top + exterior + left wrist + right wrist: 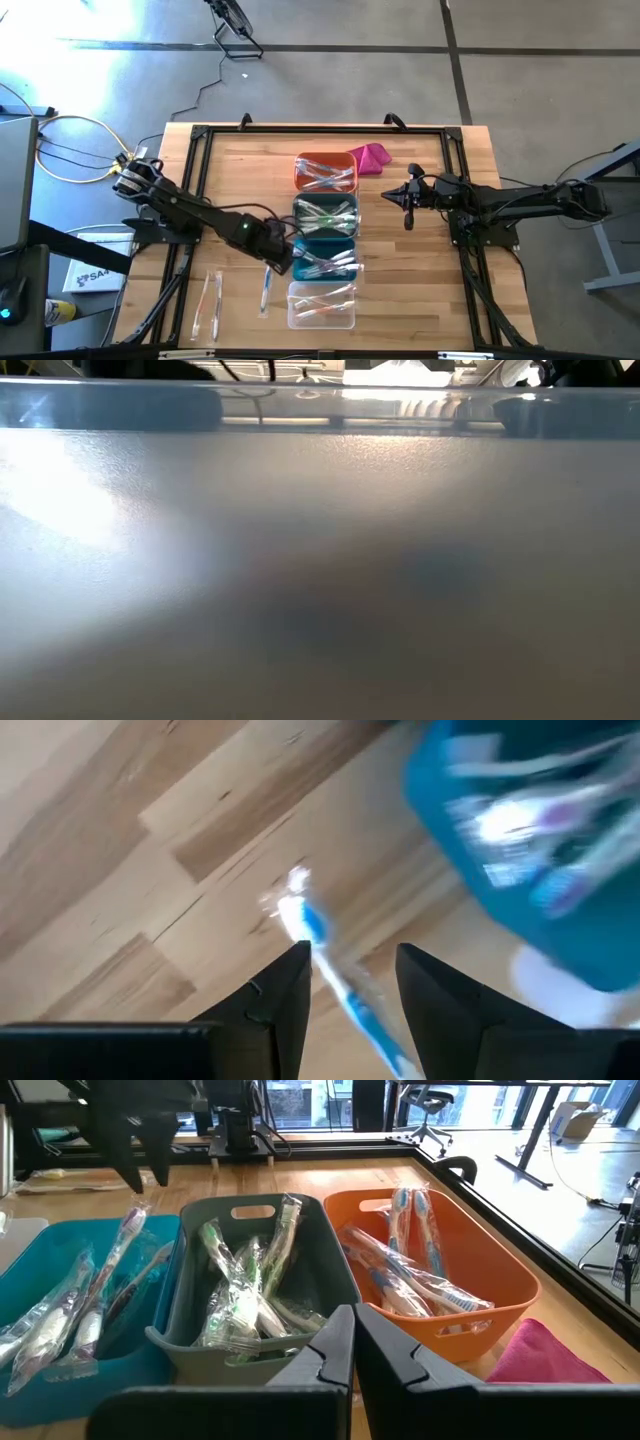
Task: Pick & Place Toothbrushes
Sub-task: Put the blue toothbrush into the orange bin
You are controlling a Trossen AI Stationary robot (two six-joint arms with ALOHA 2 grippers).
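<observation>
In the high view four bins are seen in a column at the centre of the table (430,290): an orange bin (325,171) uppermost, a grey bin (325,217) below it, a teal bin (328,255) next, and a clear bin (322,305) lowest. Wrapped toothbrushes (327,177) are seen in each. A magenta cloth (369,157) lies just right of the orange bin.

The left gripper (281,260) is placed at lower centre of the high view, just left of the teal bin. In the left wrist view its fingers (275,1010) are parted, and nothing is gripped between them. A blue toothbrush (335,975) is seen on the bare wood, its long axis running up out of the gap between the jaws, slightly slanted; whether it is touched cannot be told. In the high view the same toothbrush lies below the gripper, nearly upright in the frame. Two pale toothbrushes (208,305) lie further left, near the lower left corner of the table.

The left arm is judged much the nearer to these loose sticks. A descent with the jaws set across the blue stick's long axis would be called for.

The right gripper (409,200) is held at centre right, beside the grey bin, its jaws closed on nothing.

The low view is filled by a blurred pale surface.
</observation>
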